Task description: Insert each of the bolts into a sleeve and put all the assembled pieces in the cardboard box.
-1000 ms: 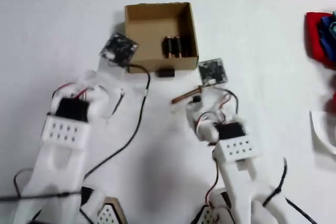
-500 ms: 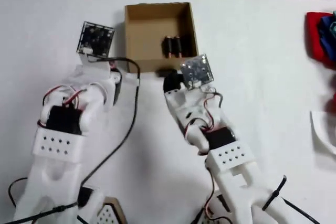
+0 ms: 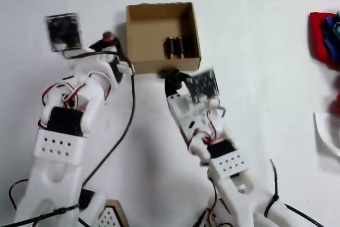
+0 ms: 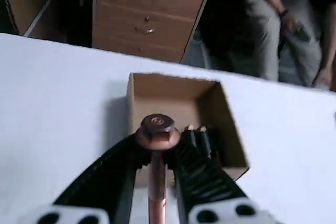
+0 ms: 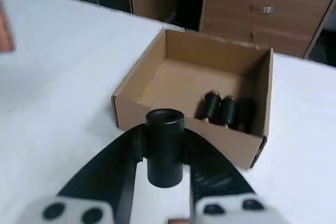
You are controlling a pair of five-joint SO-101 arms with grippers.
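**Bolt and sleeve held at the box**

White tabletop (image 3: 265, 51). Open cardboard box (image 3: 146, 35) near its far edge, mid-width. Left gripper (image 4: 157, 148) just outside the box's left wall, right gripper (image 5: 164, 140) at its near wall. Two assembled pieces (image 3: 175, 47) lie side by side inside, by the right wall. Right fingers clamp a black sleeve (image 5: 164, 156), bore showing. Left fingers pinch a copper bolt (image 4: 156, 182), head beyond the tips.

bolt (image 3: 109, 37) sits left of the cardboard box (image 3: 146, 35), sleeve (image 3: 172, 81) before it.
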